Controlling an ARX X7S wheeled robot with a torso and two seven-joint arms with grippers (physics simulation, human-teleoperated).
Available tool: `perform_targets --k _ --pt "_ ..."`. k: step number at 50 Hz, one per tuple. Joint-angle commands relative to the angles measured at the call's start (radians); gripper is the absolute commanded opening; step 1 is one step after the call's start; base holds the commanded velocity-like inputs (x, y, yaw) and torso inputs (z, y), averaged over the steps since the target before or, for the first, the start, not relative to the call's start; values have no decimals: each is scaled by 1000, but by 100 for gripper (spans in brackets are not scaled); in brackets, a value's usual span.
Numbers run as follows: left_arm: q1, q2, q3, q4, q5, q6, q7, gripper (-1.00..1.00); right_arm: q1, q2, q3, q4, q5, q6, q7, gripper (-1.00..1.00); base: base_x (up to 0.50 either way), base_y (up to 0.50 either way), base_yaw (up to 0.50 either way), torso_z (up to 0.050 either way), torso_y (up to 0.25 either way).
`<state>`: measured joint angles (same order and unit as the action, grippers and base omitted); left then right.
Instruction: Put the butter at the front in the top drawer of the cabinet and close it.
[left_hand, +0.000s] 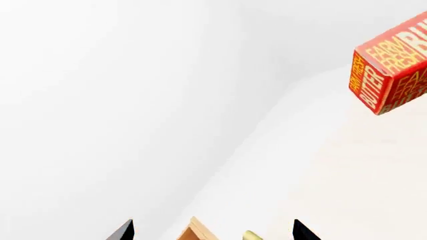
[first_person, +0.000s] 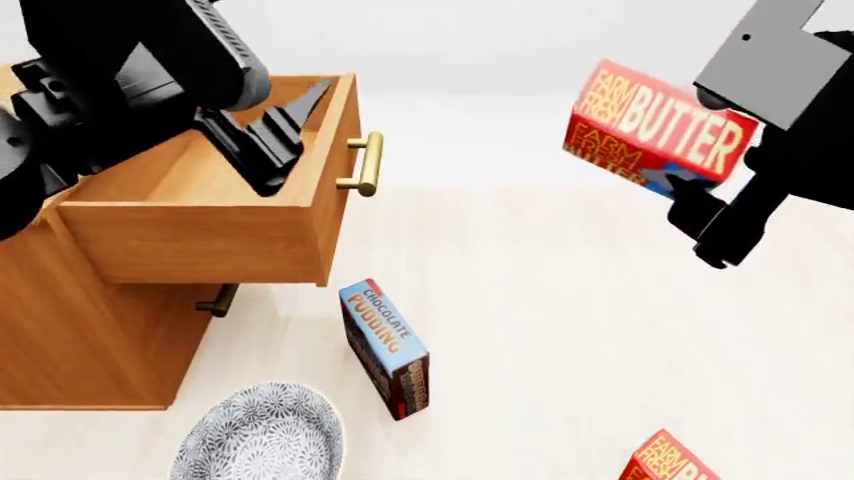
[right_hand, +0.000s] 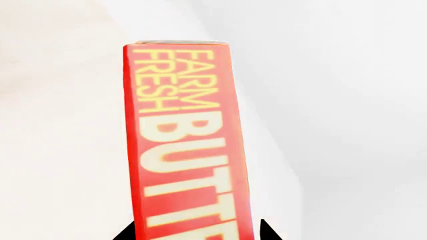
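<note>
1. Nearest the robot, at the tabletop's near edge, a patterned bowl (first_person: 260, 435) is seen toward the left and a second butter box (first_person: 667, 462) toward the right, cut off by the frame.
2. Farther in, a pudding box (first_person: 384, 345) stands on the table just in front of the cabinet (first_person: 80, 330).
3. The top drawer (first_person: 214, 215) is pulled out, and its brass handle (first_person: 368, 163) faces the middle of the table. No contents can be made out inside it.
4. The left gripper (first_person: 274, 140) is held over the drawer with its fingers spread and nothing between them.
5. The butter (first_person: 657, 128) is held clear of the table on the right, well apart from the drawer, clamped in the right gripper (first_person: 707, 190). In the right wrist view the box (right_hand: 183, 145) is seen running out from between the fingertips.
6. The box is judged light and stiff, of smooth printed card, so it may slip or swivel if pinched near one end. A hold across its two broad faces near the middle is judged safest, with only moderate pressure so the card is not dented.
7. The far edge of the table is bare, as far as is shown.
</note>
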<state>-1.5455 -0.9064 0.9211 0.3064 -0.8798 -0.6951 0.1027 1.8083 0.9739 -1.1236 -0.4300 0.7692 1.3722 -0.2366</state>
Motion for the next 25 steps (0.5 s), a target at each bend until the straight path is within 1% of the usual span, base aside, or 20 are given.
perform_targets --k 1,7,11,18,25 --pt "21 -22 79 49 152 97 113 100 172 38 -171 -139 -233 -78 -76 -100 0 0 0 0 0" --pt "32 -22 116 49 241 173 162 100 226 53 -274 -190 -349 -159 -115 -100 0 0 0 0 0" --pt "34 -32 126 78 264 200 180 100 250 63 -320 -223 -407 -207 -131 -100 0 0 0 0 3" --pt "30 -51 142 139 287 200 193 100 275 81 -345 -270 -473 -290 -137 -100 0 0 0 0 1" --pt "33 -44 150 160 293 203 198 100 282 99 -352 -309 -511 -348 -132 -100 0 0 0 0 0"
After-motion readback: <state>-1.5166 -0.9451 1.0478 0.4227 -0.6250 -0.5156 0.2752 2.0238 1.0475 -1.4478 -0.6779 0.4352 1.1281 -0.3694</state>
